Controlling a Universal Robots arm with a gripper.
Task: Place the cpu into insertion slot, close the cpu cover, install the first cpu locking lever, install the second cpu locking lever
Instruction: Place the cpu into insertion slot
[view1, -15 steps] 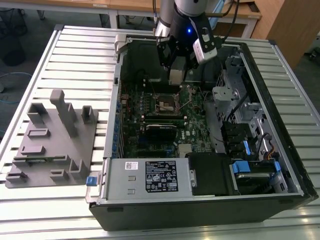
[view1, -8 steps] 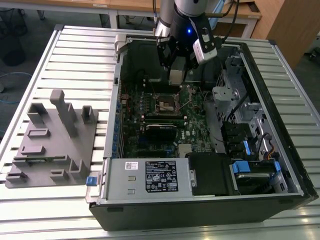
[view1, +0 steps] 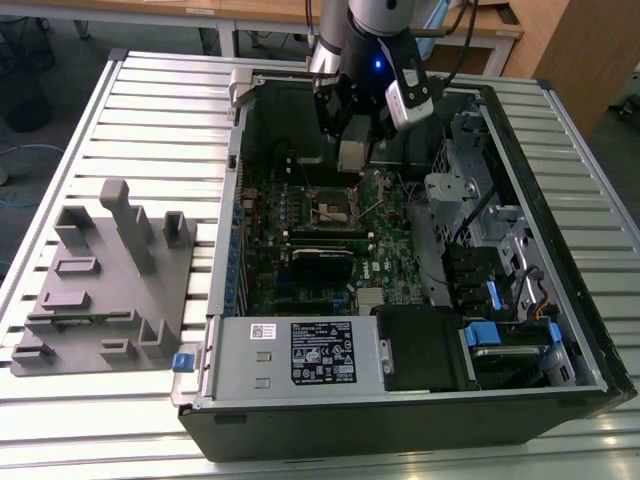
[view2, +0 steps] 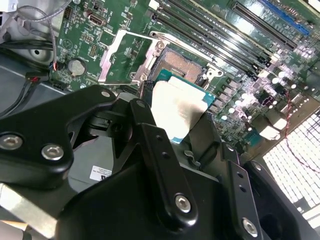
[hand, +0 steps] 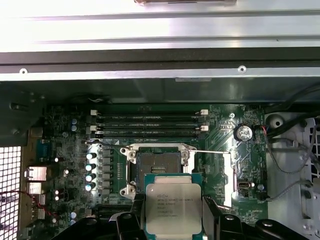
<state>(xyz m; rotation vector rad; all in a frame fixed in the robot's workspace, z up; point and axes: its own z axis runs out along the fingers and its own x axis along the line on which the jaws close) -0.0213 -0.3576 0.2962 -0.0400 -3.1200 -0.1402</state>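
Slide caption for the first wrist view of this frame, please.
Gripper holds the cpu near the empty insertion slot, with the cpu cover flipped open.

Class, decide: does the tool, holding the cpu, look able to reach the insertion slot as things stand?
Probably yes: the cpu cover is swung open, the insertion slot bare, and the tool holds the cpu close by.

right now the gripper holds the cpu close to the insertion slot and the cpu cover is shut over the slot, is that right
Not quite. The cpu cover is open, swung back beside the insertion slot, whose dark centre lies bare, as the second wrist view shows. The rest holds: the gripper holds the cpu close to the slot.
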